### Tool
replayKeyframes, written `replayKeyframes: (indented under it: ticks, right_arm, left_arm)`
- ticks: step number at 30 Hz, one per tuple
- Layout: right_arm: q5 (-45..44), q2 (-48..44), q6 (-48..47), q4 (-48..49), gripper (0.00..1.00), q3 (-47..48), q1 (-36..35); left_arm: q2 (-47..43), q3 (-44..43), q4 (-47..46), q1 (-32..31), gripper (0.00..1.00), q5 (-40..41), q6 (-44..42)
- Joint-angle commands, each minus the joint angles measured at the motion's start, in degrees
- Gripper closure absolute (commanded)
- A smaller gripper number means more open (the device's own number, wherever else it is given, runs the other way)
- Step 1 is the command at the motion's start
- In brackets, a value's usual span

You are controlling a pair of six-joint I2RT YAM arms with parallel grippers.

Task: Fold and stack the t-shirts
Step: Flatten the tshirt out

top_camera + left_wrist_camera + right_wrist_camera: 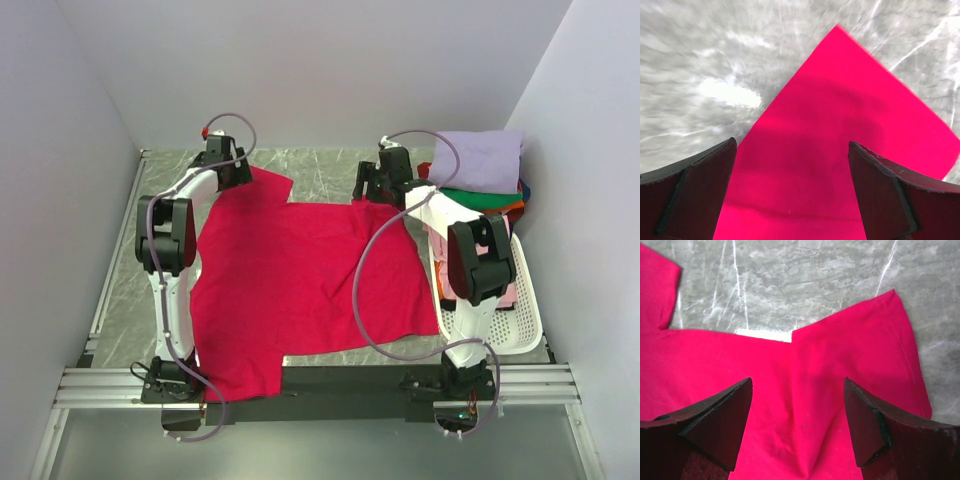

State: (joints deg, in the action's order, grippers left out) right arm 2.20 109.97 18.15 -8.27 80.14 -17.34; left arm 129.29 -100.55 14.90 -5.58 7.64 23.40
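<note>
Red t-shirt (300, 280), just one, is lying flat. Left gripper (792, 144) and right gripper (797, 382), two total, are hanging spread over its far edge.

T-shirt (300, 280) flat on table (320, 170), basket (525, 320) at right, shirt stack (480, 165) perhaps behind.

Plain white walls are closing in the workspace on three sides: the far wall (320, 70) is standing behind, while the left wall (50, 200) and the right wall (590, 200) are slanting in at either side. A grey, marble-veined table (320, 170) is lying between them. A silver metal rail (330, 380) is running along its near edge, and a thinner side rail (115, 260) is lining its left edge. Soft, even light is falling from above, and a bright glare patch (730, 95) is shining on the tabletop in the left wrist view.
</note>
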Motion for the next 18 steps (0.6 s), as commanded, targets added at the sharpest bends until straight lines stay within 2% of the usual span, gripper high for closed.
replayKeyframes:
  ticks: [1,3,6,13,18]
  right_arm:
    - [-2.0,1.0,-0.5,-0.9,0.2,3.5,0.6]
    - [-2.0,1.2,-0.3,-0.5,0.2,3.4,0.9]
    - [-1.6,1.0,0.3,0.4,0.2,2.8,1.0]
    - [-1.5,1.2,0.2,0.2,0.21,3.0,1.4]
    - [-1.0,0.3,0.4,0.8,0.21,1.7,1.9]
  left_arm:
    - [-8.3,0.0,-2.9,-4.4,0.01,10.1,-6.1]
    - [-7.4,-2.3,-1.2,-6.0,0.01,14.2,-7.7]
    - [-4.8,-4.7,0.3,-8.1,0.02,14.0,-9.4]
    - [3.8,-13.7,8.0,-12.9,0.13,18.5,-11.4]
    - [4.0,-13.5,8.7,-13.0,0.17,16.8,-11.3]
